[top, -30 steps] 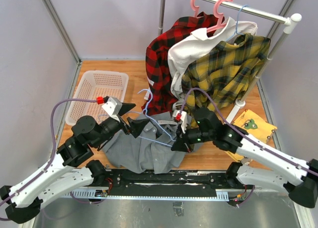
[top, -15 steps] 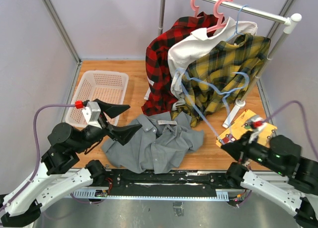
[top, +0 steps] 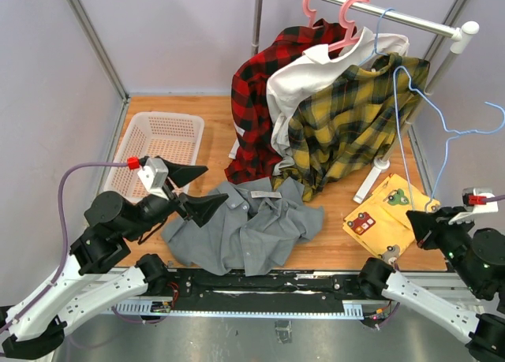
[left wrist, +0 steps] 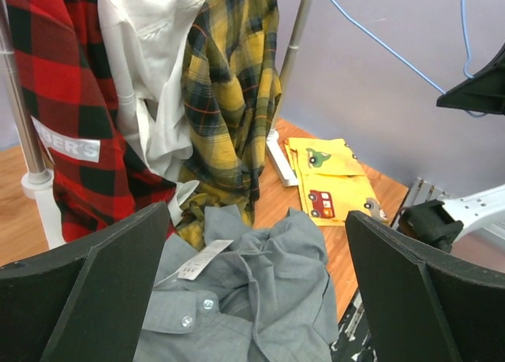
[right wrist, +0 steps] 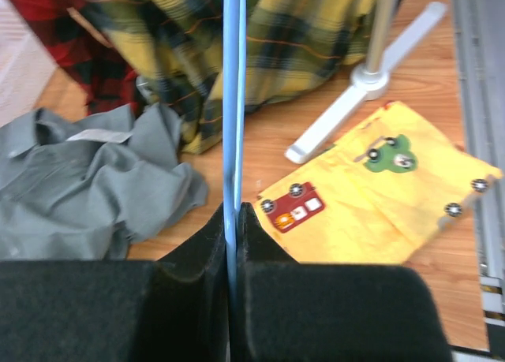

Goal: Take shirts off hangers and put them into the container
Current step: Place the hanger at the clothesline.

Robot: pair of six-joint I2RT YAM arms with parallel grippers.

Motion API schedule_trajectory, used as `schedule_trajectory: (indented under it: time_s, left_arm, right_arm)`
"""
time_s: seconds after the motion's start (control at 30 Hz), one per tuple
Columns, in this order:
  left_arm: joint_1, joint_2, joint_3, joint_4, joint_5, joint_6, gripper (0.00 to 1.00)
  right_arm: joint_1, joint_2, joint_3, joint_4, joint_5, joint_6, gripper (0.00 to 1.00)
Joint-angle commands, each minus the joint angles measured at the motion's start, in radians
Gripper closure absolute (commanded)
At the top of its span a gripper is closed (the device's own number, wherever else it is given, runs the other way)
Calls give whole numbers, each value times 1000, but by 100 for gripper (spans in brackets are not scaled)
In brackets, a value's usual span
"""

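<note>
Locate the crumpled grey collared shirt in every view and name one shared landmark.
Top external: crumpled grey collared shirt, lower centre.
Left wrist: bottom centre, label showing.
Right wrist: left side, mid-height.
Shared landmark: flat yellow cloth with vehicle patches, right of the shirt in each view.

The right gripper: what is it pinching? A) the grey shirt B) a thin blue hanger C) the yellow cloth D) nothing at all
B: the right gripper is shut on the thin blue hanger, whose wire runs up from between its fingers.
</note>
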Motion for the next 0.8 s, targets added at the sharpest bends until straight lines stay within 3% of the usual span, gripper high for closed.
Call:
schedule_trajectory:
  time_s: [0.0, 0.53, 0.67, 0.77]
  left_arm:
    - [1, 6, 2, -7, -38, -9, 0]
    - [0, 41, 34, -50, -58, -15, 0]
    - [0, 59, 40, -75, -55, -15, 0]
    - [0, 75, 58, -99, -44, -17, 0]
  right_arm:
    - [12, 62, -31, 12, 229, 6, 99]
    - [12, 344, -133, 365, 641, -29, 99]
    - [3, 490, -67, 383, 669, -48, 99]
    - [-69, 574, -7, 384, 626, -88, 99]
